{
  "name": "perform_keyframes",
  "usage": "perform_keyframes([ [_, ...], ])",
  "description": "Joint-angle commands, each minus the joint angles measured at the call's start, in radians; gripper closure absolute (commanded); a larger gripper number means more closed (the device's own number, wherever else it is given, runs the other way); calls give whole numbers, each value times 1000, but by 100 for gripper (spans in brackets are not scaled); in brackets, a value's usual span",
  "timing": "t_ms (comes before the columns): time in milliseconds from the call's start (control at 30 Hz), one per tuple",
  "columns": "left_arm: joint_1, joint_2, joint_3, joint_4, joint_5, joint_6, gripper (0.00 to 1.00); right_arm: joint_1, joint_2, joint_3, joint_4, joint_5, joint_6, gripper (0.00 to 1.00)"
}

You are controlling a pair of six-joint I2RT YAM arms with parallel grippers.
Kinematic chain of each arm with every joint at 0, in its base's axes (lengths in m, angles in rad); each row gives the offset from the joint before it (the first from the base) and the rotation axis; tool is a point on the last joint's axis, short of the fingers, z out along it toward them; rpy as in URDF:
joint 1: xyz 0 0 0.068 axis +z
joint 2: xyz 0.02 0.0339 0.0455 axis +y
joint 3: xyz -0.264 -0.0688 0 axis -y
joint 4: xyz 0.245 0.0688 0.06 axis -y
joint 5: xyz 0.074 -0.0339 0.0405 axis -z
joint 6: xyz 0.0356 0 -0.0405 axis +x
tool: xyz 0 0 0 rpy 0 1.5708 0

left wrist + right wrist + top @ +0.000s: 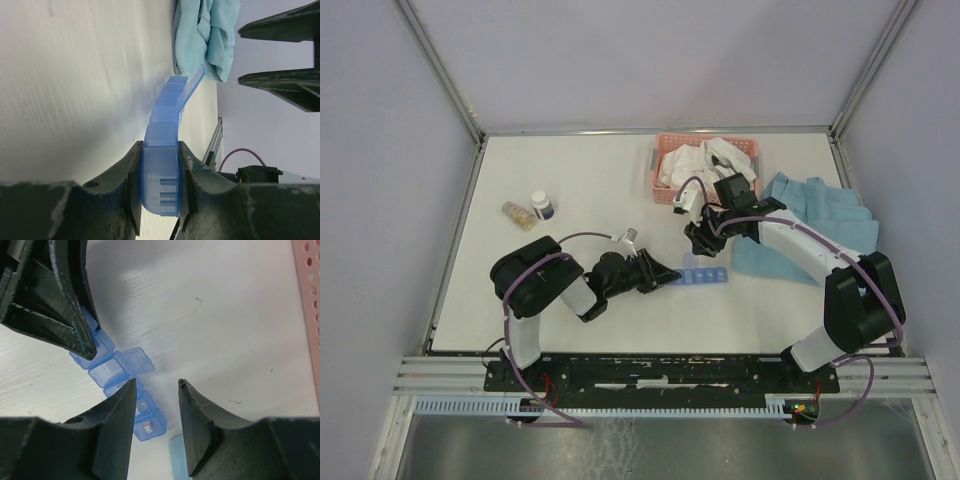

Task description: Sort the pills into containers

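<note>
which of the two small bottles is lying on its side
The clear bottle with tan contents; the white-capped bottle beside it stands upright.

Bright even light, soft faint shadows, mild sheen on table (570,300), left pincer (160,146) blurred close up

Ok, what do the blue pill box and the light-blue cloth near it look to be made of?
Pill box: translucent blue plastic, smooth; the light shows through its walls. Cloth: soft matte fabric, perhaps towelling or microfibre, going by its rumpled folds; the weave is too small to tell.
</note>
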Motion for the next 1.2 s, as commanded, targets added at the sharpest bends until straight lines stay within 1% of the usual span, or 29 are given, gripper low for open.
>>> perform_keyframes([
  [0,1,1,27,-104,-47,97,69,-10,-34,45,-47,-75,-31,52],
  [33,0,-2,27,-112,-54,98,63,-12,-34,46,-52,-75,-34,52],
  [100,1,-11,27,-131,-70,102,57,-12,-34,50,-61,-77,-37,52],
  [167,1,-25,22,-153,-86,110,53,-13,-33,52,-65,-77,-40,52],
  [200,0,-32,21,-165,-94,115,48,-13,-31,54,-68,-77,-42,52],
  [233,2,-42,17,-174,-103,119,47,-14,-30,54,-74,-77,-44,52],
  [300,4,-67,9,-194,-117,128,41,-14,-26,60,-83,-77,-47,52],
  [433,8,-139,-20,-240,-154,163,39,-14,-22,63,-91,-87,-47,52],
  [467,9,-164,-29,-262,-168,174,35,-17,-18,64,-91,-93,-44,52],
  [633,8,-304,-48,-424,-243,255,34,-21,20,75,-101,-141,-19,53],
  [700,8,-359,-55,-476,-271,307,34,-21,52,85,-102,-170,10,57],
  [733,9,-397,-61,-494,-280,333,34,-22,69,92,-106,-188,23,62],
  [767,9,-436,-70,-507,-294,373,34,-20,93,105,-115,-203,39,69],
  [867,8,-521,-78,-547,-328,459,35,-18,138,129,-139,-212,59,82],
  [1000,8,-639,-67,-628,-351,612,35,0,179,132,-109,-186,103,88],
  [1067,8,-683,-56,-669,-357,687,34,12,193,133,-81,-164,136,89],
  [1100,9,-701,-47,-697,-363,727,27,19,201,131,-67,-155,153,90],
  [1167,9,-727,-25,-765,-383,776,8,33,217,134,-48,-135,184,93],
])
